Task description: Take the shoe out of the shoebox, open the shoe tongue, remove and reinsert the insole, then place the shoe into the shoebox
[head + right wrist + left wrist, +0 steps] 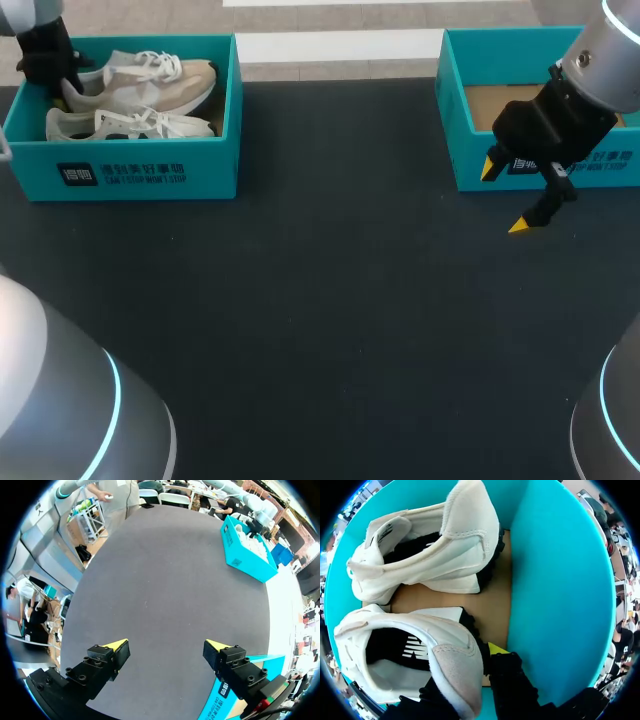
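Your left arm comes in at the far left corner and reaches down into the shoebox (150, 170), which stands at the left far side of the table (330, 300). Its wrist points steeply downward, and the left gripper (467, 677) sits right at the heel of one shoe (420, 655). In the left wrist view, the heel collar of that shoe lies directly over the gripper. You cannot tell from either view whether it has actually clamped the heel or is only resting against it. The shoe lies on the cardboard floor of the box with its opening facing the camera, just beside the other shoe (435, 545). That one lies alongside it, heel pointing the same way.

Your right arm enters from the far right corner and angles down toward the table. The right gripper (506, 197) hangs above the dark mat, just in front of the front wall of a second box (610, 165). Its jaws are spread wide with nothing between them, and the yellow tips point down and slightly toward the middle of the table. The shoebox with both shoes is well apart from it, across the table.
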`<state>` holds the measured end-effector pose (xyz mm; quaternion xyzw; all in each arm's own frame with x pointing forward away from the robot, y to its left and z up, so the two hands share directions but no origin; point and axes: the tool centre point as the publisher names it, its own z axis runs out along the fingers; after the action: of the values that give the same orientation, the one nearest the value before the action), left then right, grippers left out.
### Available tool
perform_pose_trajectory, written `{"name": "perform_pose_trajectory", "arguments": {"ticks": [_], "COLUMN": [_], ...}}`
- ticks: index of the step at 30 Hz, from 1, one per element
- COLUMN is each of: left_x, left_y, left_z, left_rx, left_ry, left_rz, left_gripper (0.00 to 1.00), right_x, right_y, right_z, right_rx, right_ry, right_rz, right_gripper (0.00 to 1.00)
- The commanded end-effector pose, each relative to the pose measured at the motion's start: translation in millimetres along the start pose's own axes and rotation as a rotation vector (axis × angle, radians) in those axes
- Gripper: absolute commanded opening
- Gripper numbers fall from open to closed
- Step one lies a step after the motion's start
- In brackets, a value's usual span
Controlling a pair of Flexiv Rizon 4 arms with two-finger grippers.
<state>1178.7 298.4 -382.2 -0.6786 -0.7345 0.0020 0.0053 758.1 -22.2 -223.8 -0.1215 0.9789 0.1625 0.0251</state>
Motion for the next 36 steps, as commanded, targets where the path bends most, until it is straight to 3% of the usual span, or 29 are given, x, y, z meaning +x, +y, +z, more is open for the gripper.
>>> {"name": "perform_pose_trajectory", "arguments": {"ticks": [1, 18, 19, 21, 22, 23, 25, 27, 36], "left_x": [-4.2, 4.9, 5.1, 6.1, 6.5, 7.0, 7.3, 7.9, 9.4], "left_y": [-2.5, -1.0, -1.0, -1.4, -1.8, -2.4, -3.3, -4.2, -8.3], "left_z": [0.1, 1.2, 1.2, 0.7, -0.4, -1.7, -4.1, -6.8, -31.3], "left_rx": [-0.008, -0.007, -0.005, -0.003, -0.002, -0.002, -0.006, -0.007, -0.022], "left_ry": [0.001, 0.044, 0.045, 0.047, 0.046, 0.046, 0.046, 0.043, -0.009], "left_rz": [-0.011, -0.083, -0.081, -0.079, -0.076, -0.076, -0.07, -0.067, -0.046], "left_gripper": [0.0, 0.0, 0.23, 0.47, 0.52, 0.71, 0.9, 1.0, 1.0], "right_x": [-1.0, -1.0, -1.0, -1.0, -1.0, -1.0, -1.0, -1.0, -1.0], "right_y": [-0.2, -0.2, -0.2, -0.2, -0.2, -0.2, -0.2, -0.2, -0.2], "right_z": [0.8, 0.8, 0.8, 0.8, 0.8, 0.8, 0.8, 0.8, 0.8], "right_rx": [0.001, 0.001, 0.001, 0.001, 0.001, 0.001, 0.001, 0.001, 0.001], "right_ry": [0.002, 0.002, 0.002, 0.002, 0.002, 0.002, 0.002, 0.002, 0.002], "right_rz": [0.0, 0.0, 0.0, 0.0, 0.0, 0.0, 0.0, 0.0, 0.0], "right_gripper": [1.0, 1.0, 1.0, 1.0, 1.0, 1.0, 1.0, 1.0, 1.0]}}
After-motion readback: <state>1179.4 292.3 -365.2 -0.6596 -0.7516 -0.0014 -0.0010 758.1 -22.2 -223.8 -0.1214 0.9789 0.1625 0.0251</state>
